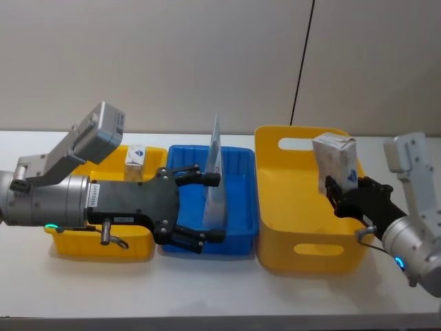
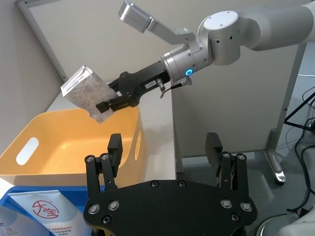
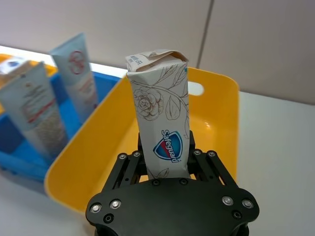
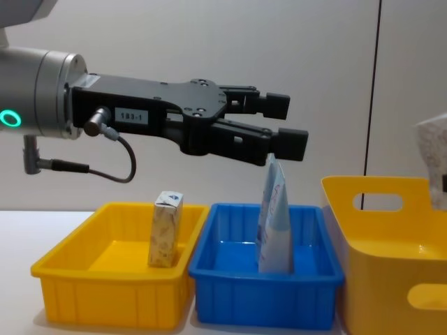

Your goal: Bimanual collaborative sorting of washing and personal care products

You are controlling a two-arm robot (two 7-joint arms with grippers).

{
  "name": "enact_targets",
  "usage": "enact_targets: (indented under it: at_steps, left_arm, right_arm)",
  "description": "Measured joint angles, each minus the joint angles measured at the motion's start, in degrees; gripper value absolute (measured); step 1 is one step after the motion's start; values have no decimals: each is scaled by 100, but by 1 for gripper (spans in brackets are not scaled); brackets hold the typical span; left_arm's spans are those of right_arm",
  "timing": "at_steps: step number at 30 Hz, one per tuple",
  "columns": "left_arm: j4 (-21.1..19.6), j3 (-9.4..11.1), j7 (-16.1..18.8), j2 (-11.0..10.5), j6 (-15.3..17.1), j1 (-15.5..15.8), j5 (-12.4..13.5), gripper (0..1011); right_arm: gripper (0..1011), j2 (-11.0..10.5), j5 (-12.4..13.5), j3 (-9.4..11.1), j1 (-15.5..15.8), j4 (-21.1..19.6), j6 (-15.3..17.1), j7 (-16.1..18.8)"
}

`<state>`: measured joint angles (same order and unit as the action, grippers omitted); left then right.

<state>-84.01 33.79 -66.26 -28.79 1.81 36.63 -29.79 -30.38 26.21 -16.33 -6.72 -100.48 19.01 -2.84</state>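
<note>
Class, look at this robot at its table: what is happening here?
The right gripper holds a floral cream carton over the large yellow bin, not yet released. The left gripper hovers open above the blue tray, just over the pale pouches standing in it. A second carton stands in the small yellow tray.

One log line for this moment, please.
left tool: open, above pouches in blue bin | right tool: shut on carton, above large yellow bin

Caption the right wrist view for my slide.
Right gripper holds a floral carton above the large yellow bin; pouches stand in the blue bin.
</note>
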Motion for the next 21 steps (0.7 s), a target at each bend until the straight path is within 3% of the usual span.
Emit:
enact_targets:
  at_steps: [10, 21]
  left_arm:
    - [0, 0, 0, 0, 0, 0, 0, 1001]
    - [0, 0, 0, 0, 0, 0, 0, 1001]
  right_arm:
    - [363, 493, -378, -107, -193, 237, 323, -861]
    - [364, 737, -604, -220, -390, 470, 488, -1167]
